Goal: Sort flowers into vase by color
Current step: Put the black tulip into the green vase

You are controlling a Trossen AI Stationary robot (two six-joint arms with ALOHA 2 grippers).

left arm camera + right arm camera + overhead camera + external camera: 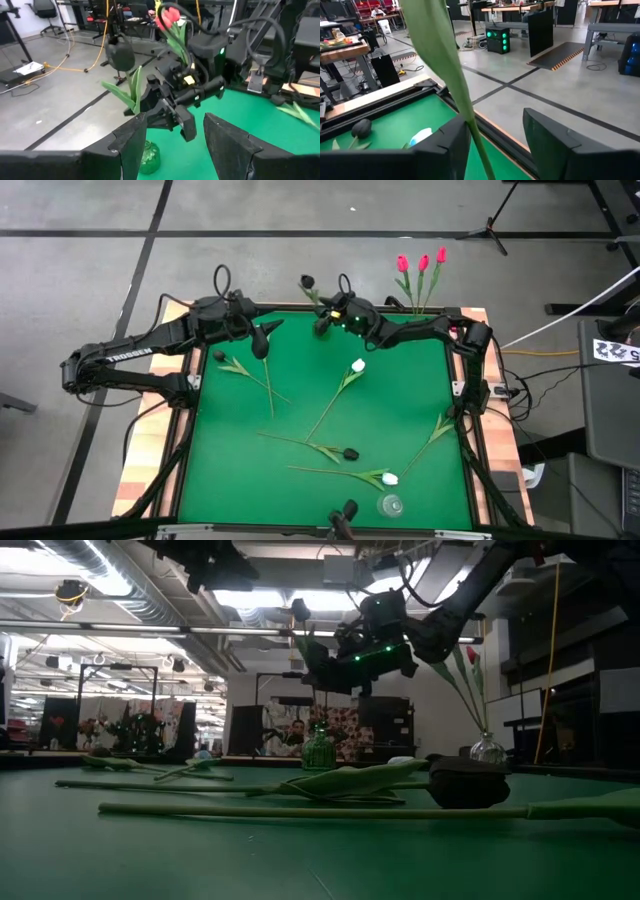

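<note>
while both arms reach to the tabletop's (400, 410) far edge, right hand (322, 321) fingers apart round black tulip (308, 282) stem; left hand (262, 336) open, empty.

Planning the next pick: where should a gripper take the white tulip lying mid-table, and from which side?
Grip the white tulip on its bare stem below the leaves, coming straight down from above, jaws across the stem. It lies flat and diagonal on the green mat, with open cloth either side there.
</note>
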